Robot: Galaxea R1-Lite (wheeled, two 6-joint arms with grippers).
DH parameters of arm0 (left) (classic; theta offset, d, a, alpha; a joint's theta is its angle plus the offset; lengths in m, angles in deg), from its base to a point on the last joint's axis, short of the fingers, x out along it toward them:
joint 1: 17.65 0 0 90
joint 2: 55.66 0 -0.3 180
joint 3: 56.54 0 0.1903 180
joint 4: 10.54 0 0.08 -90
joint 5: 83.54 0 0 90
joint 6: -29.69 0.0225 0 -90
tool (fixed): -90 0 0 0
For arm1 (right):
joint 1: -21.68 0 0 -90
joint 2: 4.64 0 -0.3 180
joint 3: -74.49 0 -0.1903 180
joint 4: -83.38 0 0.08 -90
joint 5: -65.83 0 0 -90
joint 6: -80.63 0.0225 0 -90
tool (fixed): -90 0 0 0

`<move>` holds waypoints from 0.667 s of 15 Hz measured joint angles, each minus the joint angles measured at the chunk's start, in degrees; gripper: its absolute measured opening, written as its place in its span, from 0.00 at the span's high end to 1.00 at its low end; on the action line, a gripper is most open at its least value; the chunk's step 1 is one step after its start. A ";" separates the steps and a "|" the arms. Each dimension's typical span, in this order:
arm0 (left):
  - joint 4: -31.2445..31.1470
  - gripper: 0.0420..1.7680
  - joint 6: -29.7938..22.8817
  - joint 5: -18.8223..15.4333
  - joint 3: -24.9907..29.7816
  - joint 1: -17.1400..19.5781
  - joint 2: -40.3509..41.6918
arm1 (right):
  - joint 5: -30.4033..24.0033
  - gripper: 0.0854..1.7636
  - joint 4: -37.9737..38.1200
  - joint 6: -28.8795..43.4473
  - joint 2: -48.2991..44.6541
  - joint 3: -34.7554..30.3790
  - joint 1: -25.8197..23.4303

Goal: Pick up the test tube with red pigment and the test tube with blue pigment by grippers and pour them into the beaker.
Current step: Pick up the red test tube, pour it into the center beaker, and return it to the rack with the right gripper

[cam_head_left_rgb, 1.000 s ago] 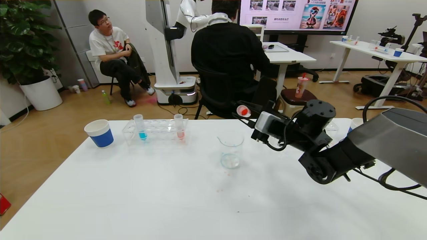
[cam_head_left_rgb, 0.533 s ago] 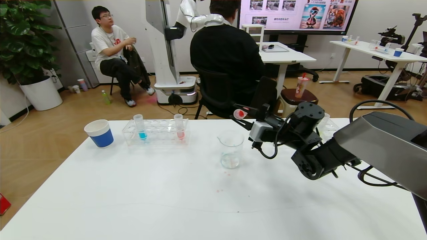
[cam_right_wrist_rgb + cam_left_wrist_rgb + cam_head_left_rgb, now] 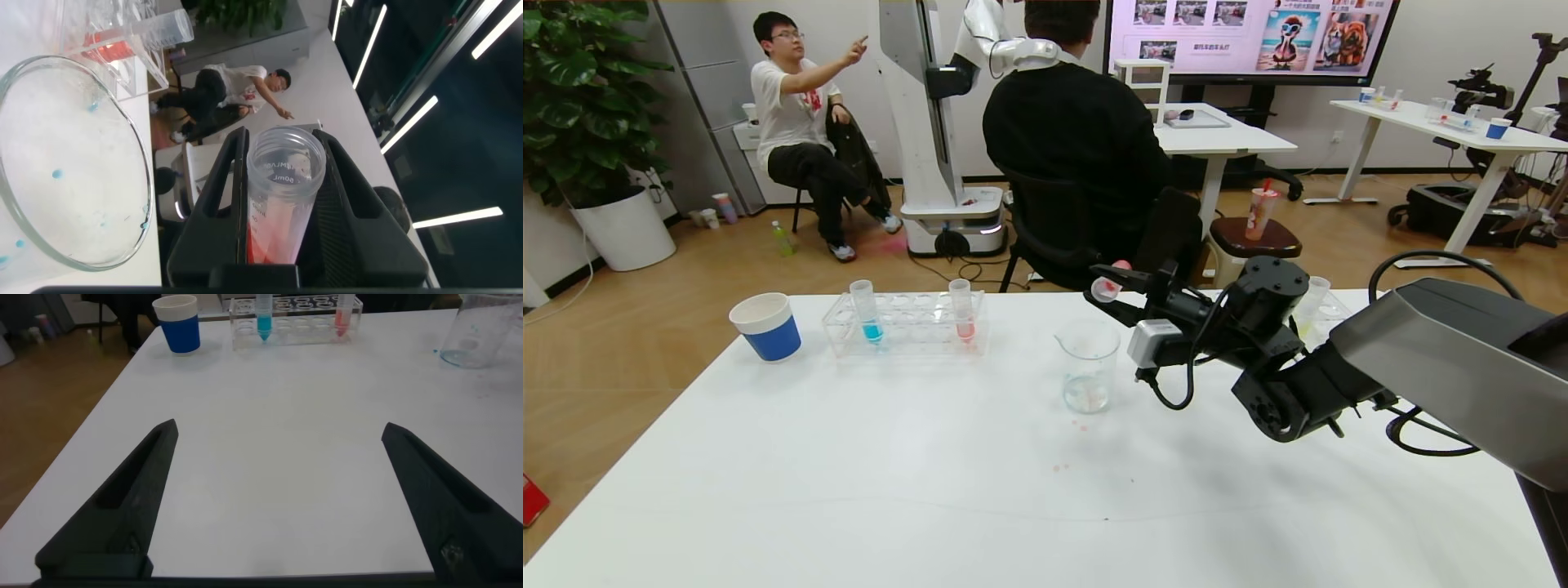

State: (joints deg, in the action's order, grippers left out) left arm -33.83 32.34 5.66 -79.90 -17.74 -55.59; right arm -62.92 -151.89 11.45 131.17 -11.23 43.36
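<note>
My right gripper (image 3: 1117,291) is shut on the test tube with red pigment (image 3: 1106,287), held tilted with its open mouth above and just behind the beaker (image 3: 1088,363). In the right wrist view the tube (image 3: 276,220) sits between the jaws of that gripper (image 3: 280,140), red liquid low inside, with the beaker (image 3: 69,163) beside it. The test tube with blue pigment (image 3: 867,310) stands in a clear rack (image 3: 903,327). My left gripper (image 3: 278,433) is open and empty over the near table; the blue tube (image 3: 264,314) is far ahead of it.
A paler pink-red tube (image 3: 962,309) stands in the same rack. A blue-and-white paper cup (image 3: 765,327) is at the far left. A second rack (image 3: 1327,306) with a tube stands behind my right arm. Pink specks lie on the table near the beaker.
My right gripper has moved left toward the beaker with the red tube and rolled, tipping the tube further. The left gripper and the rack tubes have not moved.
</note>
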 joint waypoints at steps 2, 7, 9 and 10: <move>-0.02 0.02 -0.01 0.02 0.00 0.00 0.00 | -0.27 0.75 0.00 -2.29 -0.09 0.04 -0.33; 0.00 0.02 -0.01 0.00 0.00 0.00 0.00 | -1.99 0.75 -0.02 -7.45 -0.20 0.04 -1.40; 0.00 0.02 -0.04 0.00 0.00 0.00 0.00 | -2.08 0.75 -0.33 -8.08 -0.17 0.04 -1.49; 0.00 0.02 -0.01 0.00 0.00 0.00 0.00 | -2.10 0.75 -0.40 -8.52 -0.20 0.04 -1.33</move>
State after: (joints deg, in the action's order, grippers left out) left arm -33.83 32.33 5.66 -79.90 -17.74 -55.59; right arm -65.02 -152.30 2.93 130.97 -11.19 42.03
